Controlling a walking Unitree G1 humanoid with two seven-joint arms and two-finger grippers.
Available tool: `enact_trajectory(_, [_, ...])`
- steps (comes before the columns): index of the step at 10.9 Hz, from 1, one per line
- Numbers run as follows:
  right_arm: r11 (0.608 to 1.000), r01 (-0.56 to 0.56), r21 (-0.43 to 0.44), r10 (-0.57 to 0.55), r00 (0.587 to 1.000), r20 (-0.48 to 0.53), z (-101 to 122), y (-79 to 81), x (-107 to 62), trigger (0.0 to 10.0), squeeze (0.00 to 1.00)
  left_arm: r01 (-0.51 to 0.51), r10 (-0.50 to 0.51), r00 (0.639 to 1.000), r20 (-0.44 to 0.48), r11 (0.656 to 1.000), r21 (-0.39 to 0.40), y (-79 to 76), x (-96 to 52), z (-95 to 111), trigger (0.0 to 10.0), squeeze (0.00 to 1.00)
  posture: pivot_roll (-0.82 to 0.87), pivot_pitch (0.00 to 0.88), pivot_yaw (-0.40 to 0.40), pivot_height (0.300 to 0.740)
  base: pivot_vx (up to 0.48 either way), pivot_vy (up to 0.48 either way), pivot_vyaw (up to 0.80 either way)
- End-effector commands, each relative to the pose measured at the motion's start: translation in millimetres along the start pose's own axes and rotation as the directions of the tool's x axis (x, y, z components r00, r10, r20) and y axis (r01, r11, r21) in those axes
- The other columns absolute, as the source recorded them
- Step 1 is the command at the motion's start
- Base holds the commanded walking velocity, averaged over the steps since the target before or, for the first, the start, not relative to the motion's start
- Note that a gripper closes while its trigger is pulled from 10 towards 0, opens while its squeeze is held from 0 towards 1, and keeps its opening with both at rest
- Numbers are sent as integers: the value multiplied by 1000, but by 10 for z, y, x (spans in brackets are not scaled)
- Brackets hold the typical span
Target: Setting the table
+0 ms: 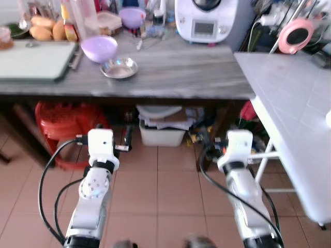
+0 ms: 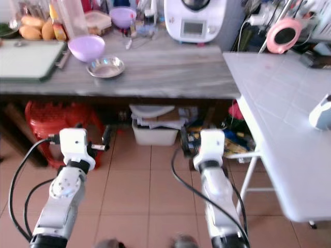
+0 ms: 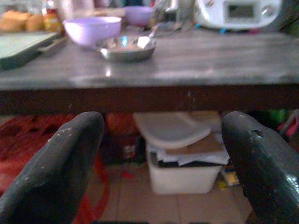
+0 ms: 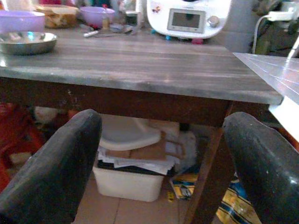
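Left end effector (image 3: 159, 163): released, empty, low.
Right end effector (image 4: 161, 158): released, empty.
My plan: lift up, grab round shiny metal dish (image 1: 119, 67) by its rim on grey wooden surface (image 1: 170, 72).

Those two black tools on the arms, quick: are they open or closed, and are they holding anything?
Left tool: open, holding nothing, in front of the wooden counter's edge.
Right tool: open, holding nothing, also in front of the counter.

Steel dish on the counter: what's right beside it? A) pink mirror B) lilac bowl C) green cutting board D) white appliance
B: the steel dish sits right next to the lilac bowl on the grey counter; the other items stand farther off.
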State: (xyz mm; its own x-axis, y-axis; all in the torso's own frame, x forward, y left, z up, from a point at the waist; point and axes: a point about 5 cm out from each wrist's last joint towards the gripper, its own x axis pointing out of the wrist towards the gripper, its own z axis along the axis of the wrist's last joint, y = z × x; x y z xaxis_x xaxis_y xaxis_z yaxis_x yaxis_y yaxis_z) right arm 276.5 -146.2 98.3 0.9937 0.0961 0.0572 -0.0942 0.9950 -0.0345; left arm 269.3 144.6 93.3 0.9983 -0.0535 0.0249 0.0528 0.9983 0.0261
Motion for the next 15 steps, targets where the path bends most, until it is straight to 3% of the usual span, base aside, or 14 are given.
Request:
enact_trajectory(1, [1000, 27, -13, -27, 1000, -7, -1, -82, -17, 10000, 0, 12, -12, 1000, -8, 1000, -9, -46, -6, 2, 10000, 0, -33, 73, 3, 740, 0, -341, 0])
enact_trajectory(7, [1000, 15, -24, -14, 999, 35, 122, -72, 19, 10000, 0, 21, -21, 1000, 16, 999, -37, -88, -23, 122, 10000, 0, -29, 85, 6, 740, 0, -348, 0])
enact_trajectory(15, [999, 26, -32, -25, 999, 31, 137, -104, 25, 10000, 0, 45, -45, 999, -9, 998, -33, -127, -53, 99, 10000, 0, -32, 119, 8, 740, 0, -368, 0])
